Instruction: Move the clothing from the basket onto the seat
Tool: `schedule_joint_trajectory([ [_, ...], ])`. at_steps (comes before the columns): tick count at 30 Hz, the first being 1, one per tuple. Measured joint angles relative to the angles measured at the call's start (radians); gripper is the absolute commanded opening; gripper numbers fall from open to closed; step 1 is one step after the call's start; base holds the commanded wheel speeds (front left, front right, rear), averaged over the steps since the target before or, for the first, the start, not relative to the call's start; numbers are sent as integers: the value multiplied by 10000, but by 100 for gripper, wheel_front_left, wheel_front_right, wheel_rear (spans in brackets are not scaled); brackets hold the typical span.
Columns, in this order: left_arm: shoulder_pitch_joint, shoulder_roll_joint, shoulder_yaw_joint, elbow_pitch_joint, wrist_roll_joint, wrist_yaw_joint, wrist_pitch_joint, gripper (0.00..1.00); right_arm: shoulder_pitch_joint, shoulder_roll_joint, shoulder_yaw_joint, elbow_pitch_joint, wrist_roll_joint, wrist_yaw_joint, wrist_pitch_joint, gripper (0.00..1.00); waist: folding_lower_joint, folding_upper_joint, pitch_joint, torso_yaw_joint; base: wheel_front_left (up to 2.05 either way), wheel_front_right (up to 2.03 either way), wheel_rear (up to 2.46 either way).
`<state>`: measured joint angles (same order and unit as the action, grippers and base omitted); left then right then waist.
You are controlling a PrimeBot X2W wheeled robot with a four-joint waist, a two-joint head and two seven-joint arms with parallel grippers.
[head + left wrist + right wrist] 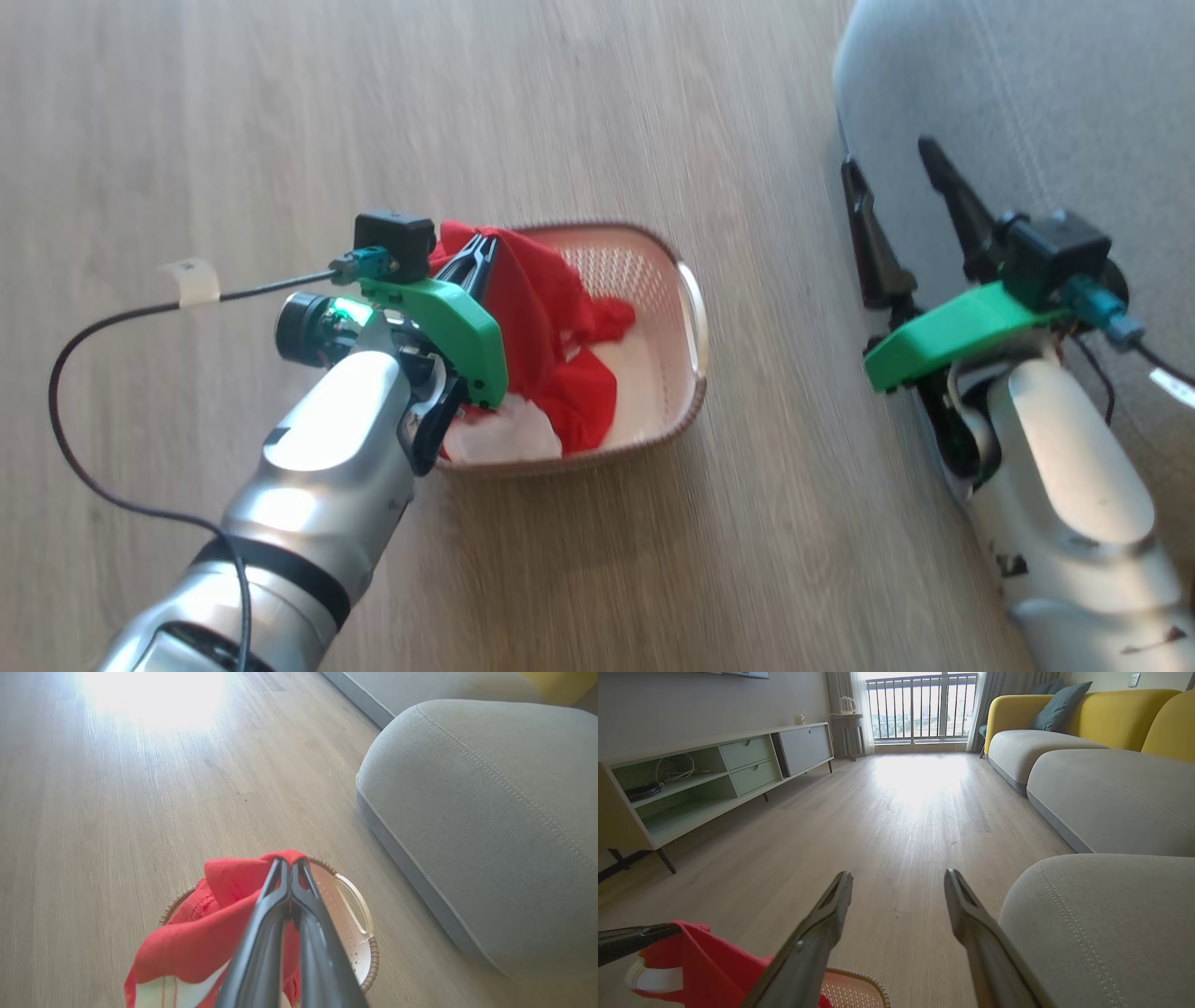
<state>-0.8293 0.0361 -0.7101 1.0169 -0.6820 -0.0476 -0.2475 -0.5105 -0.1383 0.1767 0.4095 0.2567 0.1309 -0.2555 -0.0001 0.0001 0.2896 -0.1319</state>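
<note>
L gripper (481, 245) is clamped on a fold of the clothing (551, 317), fingers pressed together w/ red fabric bunched over the tips. That fold is held up above the left end of the basket (653, 266). The rest drapes down inside, red across the middle, white part slumped in the near-left corner (right half of the basket bottom is bare). Basket sits on the wood floor (280, 112). R gripper (887, 153) is well apart to the right, fingers spread wide w/ nothing between them, tips at the edge of the seat (1008, 84), whose rounded corner is near the basket, not touching.
</note>
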Motion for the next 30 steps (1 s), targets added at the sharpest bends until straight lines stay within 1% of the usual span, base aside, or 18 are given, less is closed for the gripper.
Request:
schedule_joint_trajectory([
  [4, 193, -6, 27, -445, -211, 174, -2, 0, 384, -31, 54, 167, 19, 0, 0, 100, 0, 0, -707, 180, 0, 0, 0],
  [8, 430, -10, 123, -855, -211, 215, -4, 0, 781, -52, 203, 320, 84, 0, 0, 100, 0, 0, -1380, 358, 0, 0, 0],
  [16, 1040, -10, 293, -1628, -196, 244, -4, 0, 1669, -71, 184, 502, 84, 0, 0, 100, 0, 0, -2567, 713, 0, 0, 0],
  [23, 1064, -8, 303, -2583, -54, 247, -4, 0, 2280, -25, -219, 598, 82, 0, 2, 100, 0, 0, -3196, 1080, 0, 0, 0],
  [30, 1048, -6, 313, -3407, -48, 247, -4, 0, 2650, 77, -351, 644, 71, 0, 2, 100, 0, -1, -3352, 1269, 0, 0, 0],
])
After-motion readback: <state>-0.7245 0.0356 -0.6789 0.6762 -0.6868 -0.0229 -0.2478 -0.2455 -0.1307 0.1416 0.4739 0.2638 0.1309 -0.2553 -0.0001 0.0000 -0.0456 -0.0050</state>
